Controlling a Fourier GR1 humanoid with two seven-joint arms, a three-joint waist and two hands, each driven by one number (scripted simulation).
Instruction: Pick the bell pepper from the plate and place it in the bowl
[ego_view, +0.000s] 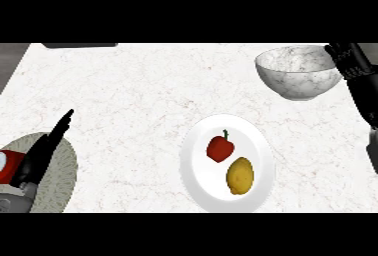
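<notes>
A red bell pepper (221, 148) with a green stem lies on the white plate (198, 170) in the middle of the counter, just above a yellow lemon (240, 175). The marbled white bowl (297, 72) stands at the back right with nothing showing inside. My right hand (354, 62) hangs at the right edge, right beside the bowl's rim, fingers pointing up and holding nothing. My left hand (43, 150) rests at the lower left, fingers straight and pointing up, far from the plate.
A pale patterned dish (63, 172) lies under my left hand at the lower left edge, with a red and white object (7, 165) beside it. A dark object (80, 45) sits at the counter's back edge.
</notes>
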